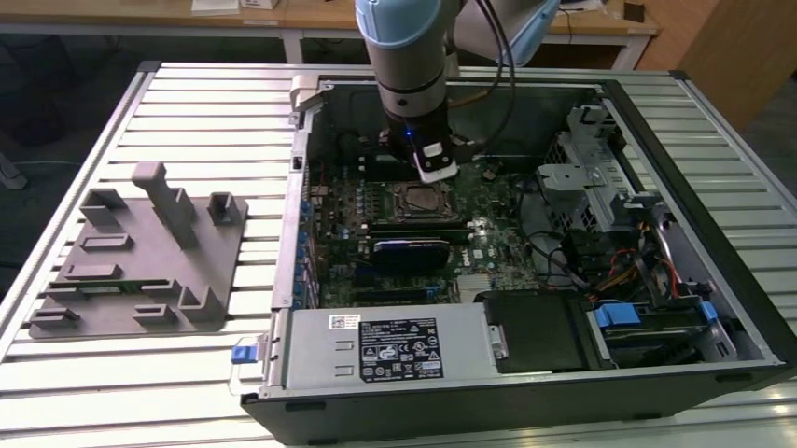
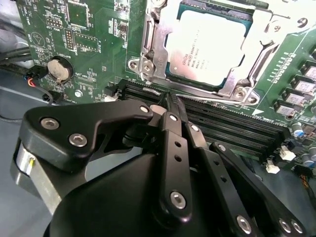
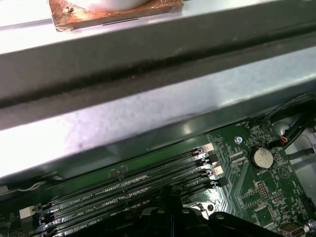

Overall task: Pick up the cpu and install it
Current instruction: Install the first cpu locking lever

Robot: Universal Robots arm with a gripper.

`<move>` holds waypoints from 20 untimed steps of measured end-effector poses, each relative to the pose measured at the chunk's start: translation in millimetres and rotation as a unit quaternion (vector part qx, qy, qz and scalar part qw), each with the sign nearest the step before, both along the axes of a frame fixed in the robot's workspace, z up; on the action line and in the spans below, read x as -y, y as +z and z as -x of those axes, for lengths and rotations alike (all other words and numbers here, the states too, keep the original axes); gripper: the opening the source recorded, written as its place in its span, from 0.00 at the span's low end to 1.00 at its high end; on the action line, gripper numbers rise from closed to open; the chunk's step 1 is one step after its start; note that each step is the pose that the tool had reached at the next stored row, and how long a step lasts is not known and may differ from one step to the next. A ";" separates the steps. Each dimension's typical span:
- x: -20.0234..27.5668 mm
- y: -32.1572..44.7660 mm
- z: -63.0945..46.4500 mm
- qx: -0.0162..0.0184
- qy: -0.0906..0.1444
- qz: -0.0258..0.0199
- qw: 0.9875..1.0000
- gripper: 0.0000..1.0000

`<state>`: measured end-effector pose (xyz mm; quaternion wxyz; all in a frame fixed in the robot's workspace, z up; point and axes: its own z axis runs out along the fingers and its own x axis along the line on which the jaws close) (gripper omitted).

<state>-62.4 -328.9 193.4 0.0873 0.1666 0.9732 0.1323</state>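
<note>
Silver and flat, the cpu [image 2: 205, 47] already lies in its socket [image 2: 153, 39] on the green motherboard [image 2: 89, 29], framed by the metal retention bracket [image 2: 256, 47], which lies flat and closed down over its edges; in the exterior view the socket [image 1: 415, 199] sits mid-board inside the open case [image 1: 697, 187], with the memory slots [image 2: 232, 123] just beside it; the gripper [image 2: 170, 106] hangs above those slots, its black fingers [image 2: 174, 123] drawn together to a narrow point with nothing between them, so it holds nothing and touches neither chip nor bracket as far as can be seen; the arm [image 1: 409, 84] stands over the board's far half; on the bench [image 1: 200, 112], well apart at the exterior view's left, lies the grey tray [image 1: 137, 271]. Judged from this, placing looks done and seating is the matter in hand; done well, that means keeping any contact square and light, pressing on the bracket or lid and never on the slots, and checking that the chip sits level within its frame before force goes on.
</note>
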 end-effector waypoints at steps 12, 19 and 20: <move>2.1 -2.8 -2.2 0.001 -0.001 0.000 1.000 0.11; 2.0 -2.9 -2.7 0.001 -0.001 0.000 1.000 0.11; 2.0 -2.9 -2.7 0.001 -0.001 0.000 1.000 0.11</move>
